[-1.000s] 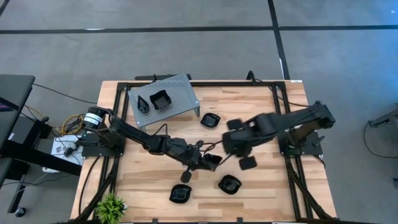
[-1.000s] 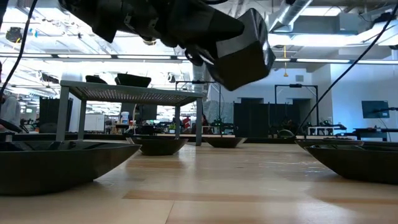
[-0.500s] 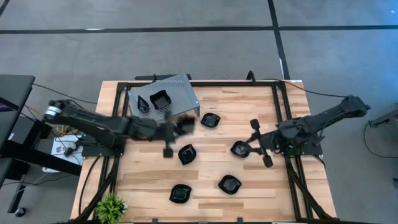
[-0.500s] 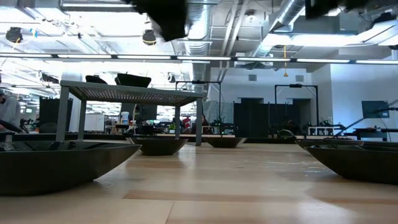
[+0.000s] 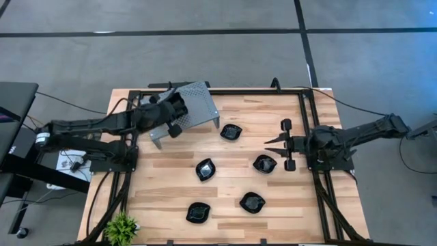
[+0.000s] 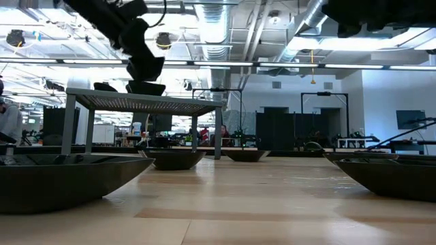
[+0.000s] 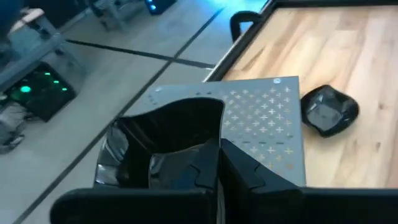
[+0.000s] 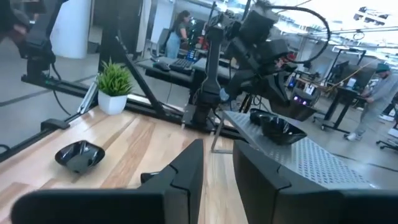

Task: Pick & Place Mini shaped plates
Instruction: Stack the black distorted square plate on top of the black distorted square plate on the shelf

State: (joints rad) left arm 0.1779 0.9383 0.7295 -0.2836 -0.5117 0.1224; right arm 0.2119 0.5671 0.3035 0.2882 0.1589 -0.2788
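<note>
**Left arm carries a dish over the stand**

Five mini shaped plates (image 5: 205, 169) lie loose on the tabletop (image 5: 273, 205), others on the perforated stand (image 5: 199, 99). Farther back, the left gripper (image 5: 172, 109), fingers pinching a plate (image 7: 163, 149), hovers there. The right gripper (image 5: 276, 141) waits, fingers parted, empty. Glossy, stiff, light, probably chippable: grip a rim edge.

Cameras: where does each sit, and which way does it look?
High view: overhead, straight down on the wooden table; both arms show.
Low view: table height, level across towards the room; left arm above.
Left wrist view: past the left hand, gripping a glossy black dish, onto the grey perforated metal stand.
Right wrist view: past the open right hand, across the table.
Shared: both wrist views show the stand.
</note>
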